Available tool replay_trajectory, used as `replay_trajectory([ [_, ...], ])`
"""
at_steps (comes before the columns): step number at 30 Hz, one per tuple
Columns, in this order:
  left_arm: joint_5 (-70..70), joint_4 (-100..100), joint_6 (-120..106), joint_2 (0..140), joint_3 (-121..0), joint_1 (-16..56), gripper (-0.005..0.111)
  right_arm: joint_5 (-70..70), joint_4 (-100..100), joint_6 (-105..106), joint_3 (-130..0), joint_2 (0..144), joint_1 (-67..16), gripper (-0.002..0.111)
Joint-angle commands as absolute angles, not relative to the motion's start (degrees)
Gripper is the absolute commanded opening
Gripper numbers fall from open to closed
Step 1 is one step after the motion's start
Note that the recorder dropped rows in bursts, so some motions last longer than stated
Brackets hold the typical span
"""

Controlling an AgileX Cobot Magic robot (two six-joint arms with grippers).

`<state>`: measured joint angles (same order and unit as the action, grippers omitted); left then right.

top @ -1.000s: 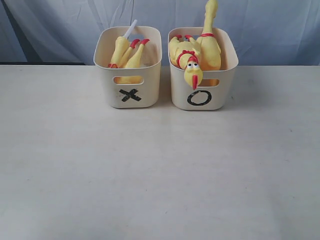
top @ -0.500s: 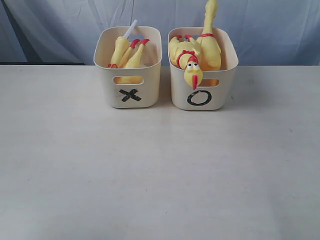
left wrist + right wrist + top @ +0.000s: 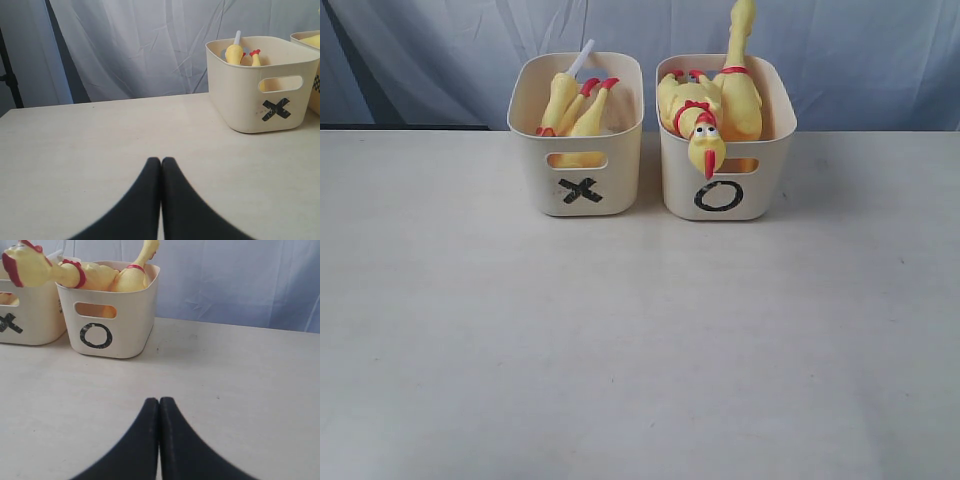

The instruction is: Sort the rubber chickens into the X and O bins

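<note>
Two cream tubs stand side by side at the table's far edge. The X bin (image 3: 582, 165) on the left holds yellow chickens (image 3: 576, 108) with red feet and a white tube (image 3: 582, 57) sticking up. The O bin (image 3: 725, 190) on the right holds long yellow chickens (image 3: 732, 100); one head (image 3: 706, 148) hangs over its front rim and one neck rises above it. Neither gripper shows in the exterior view. My left gripper (image 3: 161, 161) is shut and empty over bare table, well short of the X bin (image 3: 260, 90). My right gripper (image 3: 159, 401) is shut and empty, short of the O bin (image 3: 112, 320).
A pale blue-grey cloth (image 3: 440, 60) hangs behind the table (image 3: 640, 350). A dark stand (image 3: 9, 75) shows at the backdrop's edge in the left wrist view.
</note>
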<state>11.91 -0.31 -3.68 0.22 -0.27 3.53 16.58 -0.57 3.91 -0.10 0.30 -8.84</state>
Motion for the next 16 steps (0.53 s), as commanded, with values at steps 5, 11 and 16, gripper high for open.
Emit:
replay_trajectory([
  [5, 11.76, -0.98, -3.56, 0.00, 0.00, 3.25, 0.000, 15.65, -0.52, 3.82, 0.00, 0.00, -8.68, -0.001],
  [11, 11.76, -0.98, -3.56, 0.00, 0.00, 3.25, 0.000, 15.65, -0.52, 3.82, 0.00, 0.00, -8.68, -0.001],
  [16, 11.76, -0.98, -3.56, 0.00, 0.00, 3.25, 0.000, 15.96, -0.52, 3.82, 0.00, 0.00, -8.68, -0.001],
])
